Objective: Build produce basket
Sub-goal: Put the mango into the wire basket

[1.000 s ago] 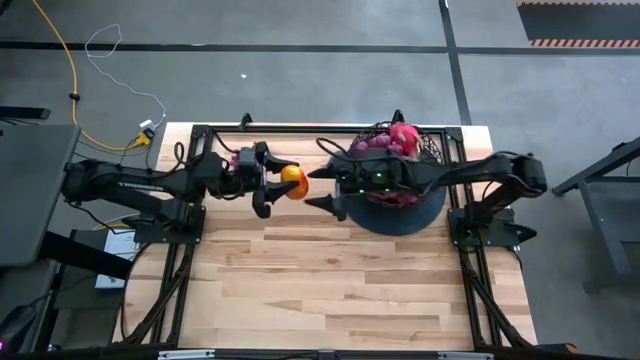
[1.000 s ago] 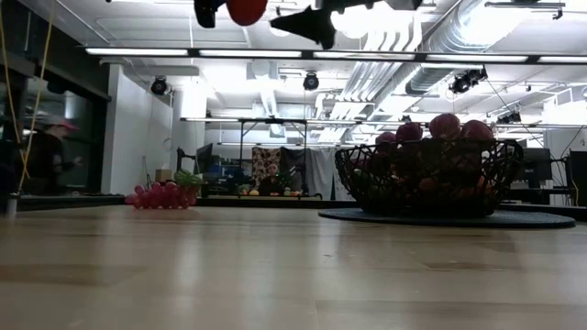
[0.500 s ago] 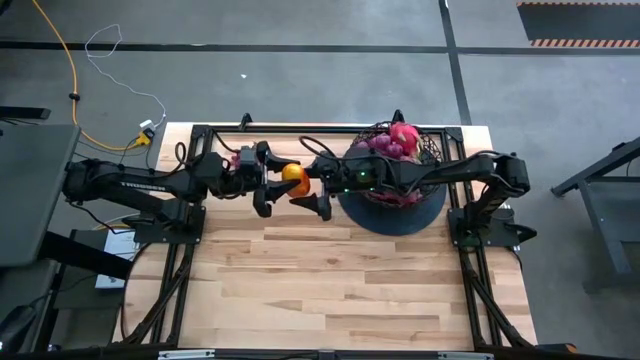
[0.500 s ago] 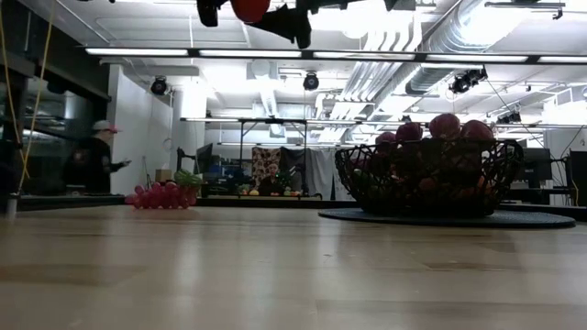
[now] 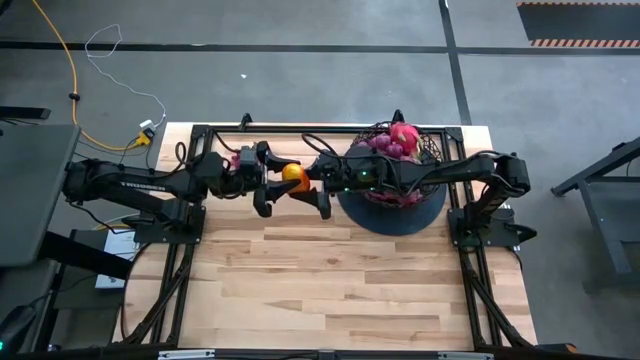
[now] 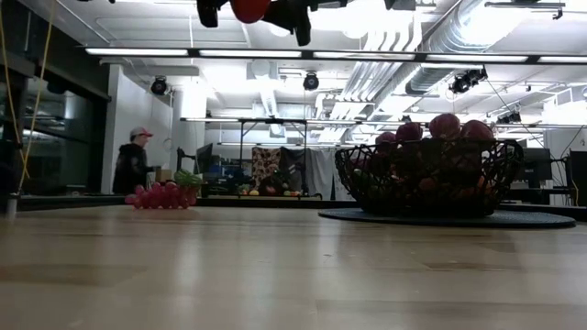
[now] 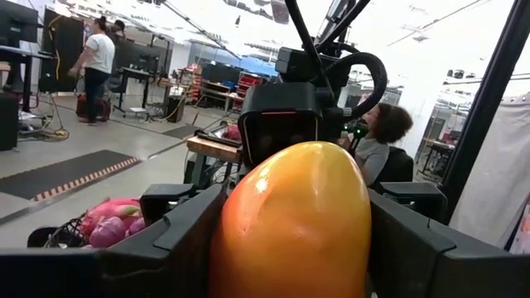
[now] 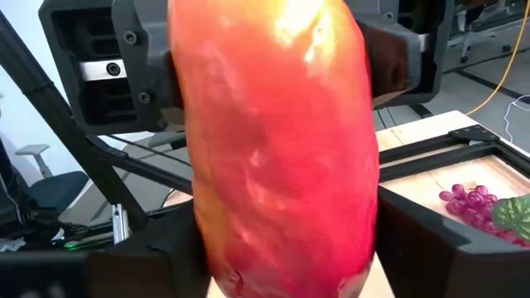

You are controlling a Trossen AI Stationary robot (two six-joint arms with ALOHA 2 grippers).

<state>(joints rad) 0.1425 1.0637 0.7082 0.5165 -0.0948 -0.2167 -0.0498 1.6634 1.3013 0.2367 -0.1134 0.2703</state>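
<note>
Two grippers are seen meeting above the table in the upper middle of the high view, with one orange-and-red fruit (image 5: pixel 293 178) between them. The left gripper (image 5: pixel 268 180) is pinched on the fruit, its dark fingers (image 7: pixel 178 240) pressed against both flanks of it in the left wrist view. The right gripper (image 5: pixel 318 187) is set around the same fruit from the other side, with its fingers (image 8: pixel 418 240) spread and lying close beside it; whether they touch it cannot be told. In the low view the fruit (image 6: pixel 249 8) is shown at the top edge of the frame, high above the table (image 6: pixel 275 275), with dark finger parts on either side.

The basket (image 5: pixel 392 165) is placed at the upper right of the table in the high view, on its dark round base (image 5: pixel 425 213), partly covered by the right arm. It is filled with produce: a pink-red piece (image 5: pixel 404 136) and purple onion-like bulbs are seen at its far side. In the low view the basket (image 6: pixel 428 179) stands at the right, with red rounded pieces (image 6: pixel 445 126) heaped above its rim.

One pink grape bunch (image 6: pixel 161 195) with a green piece (image 6: pixel 187 179) beside it lies at the far left edge of the table in the low view, well apart from the basket. A person (image 6: pixel 132 163) in a cap is seen standing in the room behind it.
</note>
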